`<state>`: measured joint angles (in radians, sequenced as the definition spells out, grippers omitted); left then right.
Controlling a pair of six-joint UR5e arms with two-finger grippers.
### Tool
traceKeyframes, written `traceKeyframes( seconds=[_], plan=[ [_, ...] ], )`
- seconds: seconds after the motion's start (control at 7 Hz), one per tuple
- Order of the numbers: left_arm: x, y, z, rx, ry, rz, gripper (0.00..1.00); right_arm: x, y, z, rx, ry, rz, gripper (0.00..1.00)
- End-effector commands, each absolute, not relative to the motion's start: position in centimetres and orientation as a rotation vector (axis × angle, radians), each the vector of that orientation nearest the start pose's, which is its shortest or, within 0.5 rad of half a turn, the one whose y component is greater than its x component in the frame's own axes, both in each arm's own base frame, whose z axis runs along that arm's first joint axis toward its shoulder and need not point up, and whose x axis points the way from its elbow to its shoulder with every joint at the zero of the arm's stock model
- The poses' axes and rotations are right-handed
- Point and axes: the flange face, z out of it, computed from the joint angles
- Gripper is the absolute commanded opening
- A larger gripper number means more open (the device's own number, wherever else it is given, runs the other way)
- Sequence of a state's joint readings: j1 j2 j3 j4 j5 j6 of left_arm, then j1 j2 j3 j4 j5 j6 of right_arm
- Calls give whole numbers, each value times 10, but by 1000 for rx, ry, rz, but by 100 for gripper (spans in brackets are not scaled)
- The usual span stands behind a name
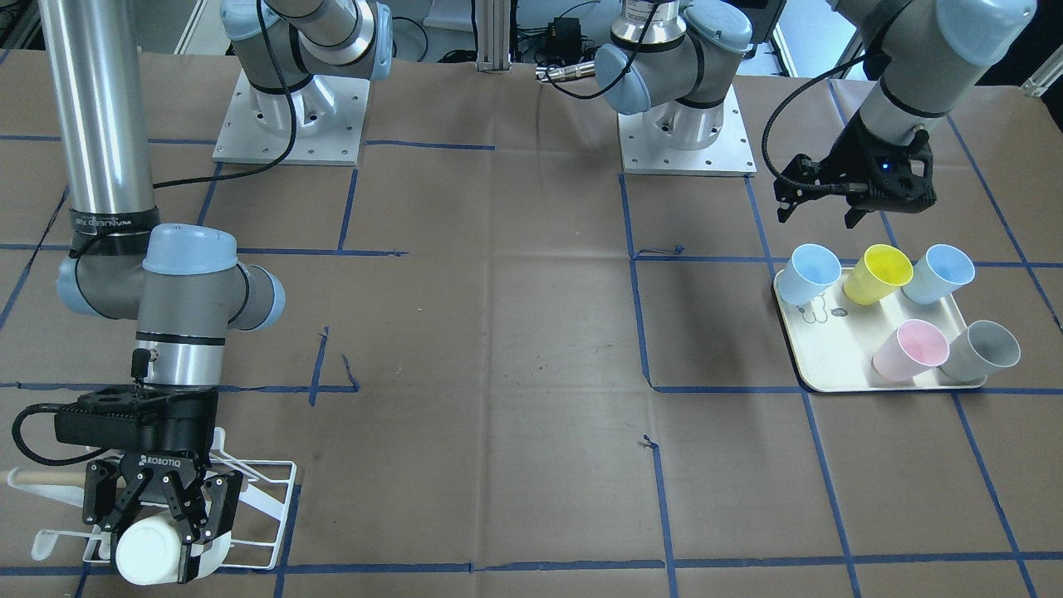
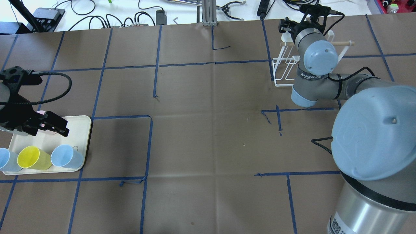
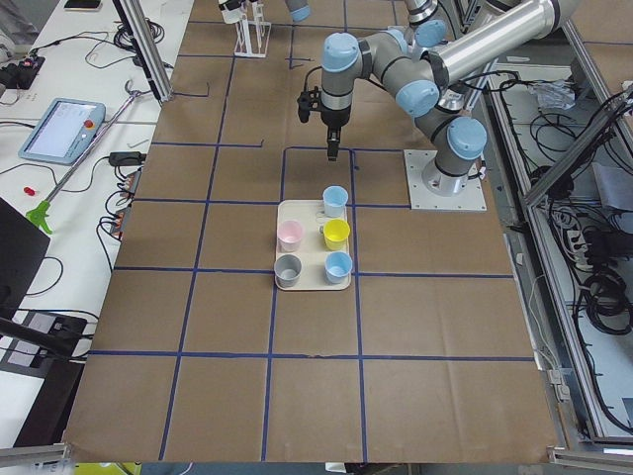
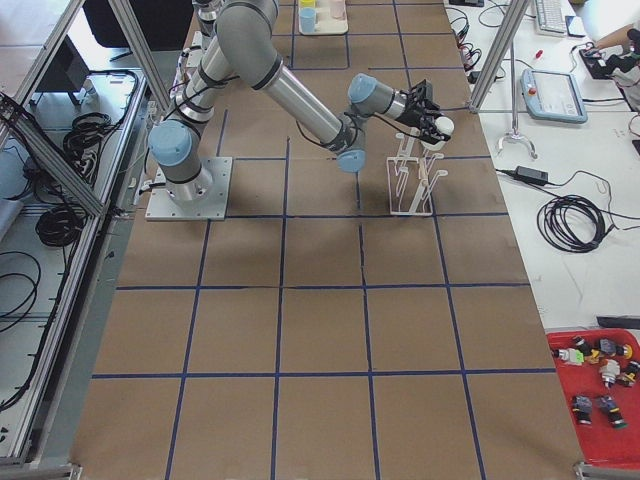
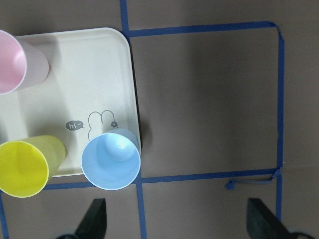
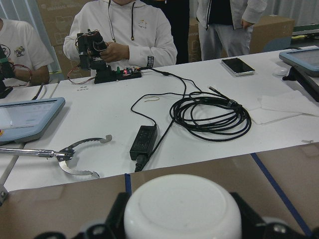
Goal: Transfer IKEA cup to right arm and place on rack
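Right now the right pincer (image 1: 158, 540) is opening its fingers around a white cup (image 1: 145, 552), letting go of it mouth down with its flat base turned upward. It is hovering over the white wire rack (image 1: 270, 490), at the end farthest from the robot's base and close to the wooden dowel (image 1: 41, 477). Whether the cup is touching a prong I cannot tell. Well apart, the left pincer (image 1: 820, 214) is hanging spread wide and empty above the tray (image 1: 818, 361). That tray is carrying five coloured cups (image 1: 880, 274) and is sitting on the paper-covered desk (image 1: 515, 332).
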<state>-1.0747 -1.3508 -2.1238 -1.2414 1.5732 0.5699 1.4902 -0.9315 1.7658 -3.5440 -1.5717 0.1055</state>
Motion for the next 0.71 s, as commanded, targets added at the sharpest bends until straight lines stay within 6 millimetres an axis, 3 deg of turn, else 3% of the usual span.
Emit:
traceKeyframes(
  seconds=[0.0,0.43,0.57],
  plan=[
    [88,-381,300,68,3143,26,99,80,-658,263,244,2623,-1688,100],
    [100,-390,263,68,3162,76,99,82,-657,277,248,2598,-1715,100],
    [103,-395,249,69,3172,111,99,84,-653,302,242,2560,-1763,100]
  ],
)
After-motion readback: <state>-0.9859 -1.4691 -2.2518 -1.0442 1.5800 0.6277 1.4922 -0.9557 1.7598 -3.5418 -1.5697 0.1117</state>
